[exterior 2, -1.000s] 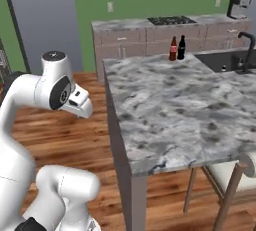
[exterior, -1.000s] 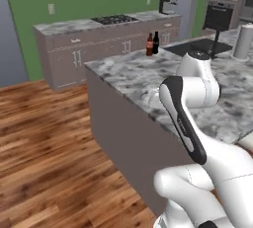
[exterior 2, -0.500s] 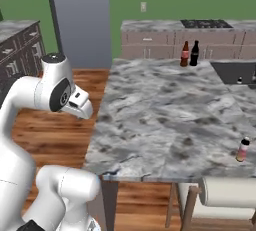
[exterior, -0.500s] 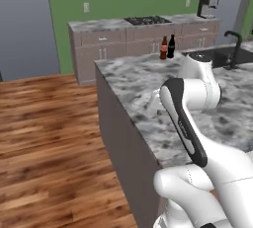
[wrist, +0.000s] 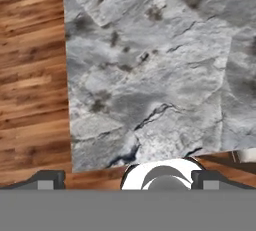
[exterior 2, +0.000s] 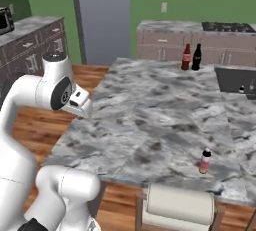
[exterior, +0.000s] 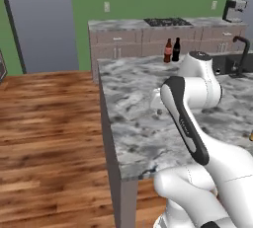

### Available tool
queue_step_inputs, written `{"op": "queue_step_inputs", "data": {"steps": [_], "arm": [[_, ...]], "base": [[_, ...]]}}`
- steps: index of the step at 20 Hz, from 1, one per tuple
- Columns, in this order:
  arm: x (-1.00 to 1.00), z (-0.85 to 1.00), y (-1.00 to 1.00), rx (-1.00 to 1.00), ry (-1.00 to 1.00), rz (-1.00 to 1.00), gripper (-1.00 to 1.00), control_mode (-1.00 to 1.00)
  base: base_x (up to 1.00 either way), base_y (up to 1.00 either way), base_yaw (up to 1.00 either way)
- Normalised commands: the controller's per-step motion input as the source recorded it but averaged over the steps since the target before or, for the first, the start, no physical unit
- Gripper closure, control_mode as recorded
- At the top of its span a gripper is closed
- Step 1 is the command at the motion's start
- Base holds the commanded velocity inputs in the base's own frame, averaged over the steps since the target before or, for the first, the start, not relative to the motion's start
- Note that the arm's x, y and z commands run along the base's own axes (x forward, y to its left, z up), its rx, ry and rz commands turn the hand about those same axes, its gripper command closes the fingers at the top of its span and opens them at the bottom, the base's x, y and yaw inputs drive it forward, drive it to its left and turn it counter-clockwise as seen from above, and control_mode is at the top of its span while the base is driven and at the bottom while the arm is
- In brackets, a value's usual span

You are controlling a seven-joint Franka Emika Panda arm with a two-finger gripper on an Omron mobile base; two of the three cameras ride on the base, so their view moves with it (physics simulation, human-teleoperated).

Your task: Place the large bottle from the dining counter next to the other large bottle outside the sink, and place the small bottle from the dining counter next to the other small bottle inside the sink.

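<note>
Right base view: a white robot arm with dark joints rises beside the long grey-and-white marbled stone tabletop [exterior 2: 150,120], its elbow bent high over the near left corner of the slab. The two-finger hand [wrist: 127,177] shows in the hand view, where its two dark fingertips stand far apart at the bottom edge, released and grasping nothing, looking down on bare marble and a strip of wooden plank floor [wrist: 30,75] along the slab's edge.

At the far end of the tabletop the tall brown glass bottle with a red label and red cap [exterior 2: 186,58] stands upright just beside the tall all-dark bottle with a slim neck [exterior 2: 197,57], the brown one to the left as seen from here. Both stand on the stone, outside the dark grey rectangular sink [exterior 2: 234,81], which is set into the tabletop to their right. A tiny object sits inside the basin near its front edge; it is too small to identify.

The tiny pinkish-red bottle with a pale upper part and dark cap [exterior 2: 204,161] stands upright near the front edge of the tabletop, well apart from the sink and from the arm, above a pale-cushioned wooden stool [exterior 2: 177,207].

From the left base view, the same pair of tall bottles [exterior: 172,50] appears beyond the arm's shoulder, with the black curved faucet [exterior: 242,54] to their right.
</note>
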Motion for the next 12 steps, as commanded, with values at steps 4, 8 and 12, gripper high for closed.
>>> {"op": "queue_step_inputs", "data": {"steps": [4, 8, 12], "arm": [[0.00, 0.00, 0.00, 0.00, 0.00, 0.00, -1.00, 1.00], [0.00, 0.00, 0.00, 0.00, 0.00, 0.00, -1.00, 1.00], [0.00, 0.00, 0.00, 0.00, 0.00, 0.00, -1.00, 1.00]], "base": [[-0.21, -0.96, 0.28], [-0.57, -0.76, 0.23], [-1.00, -0.16, 0.18]]}}
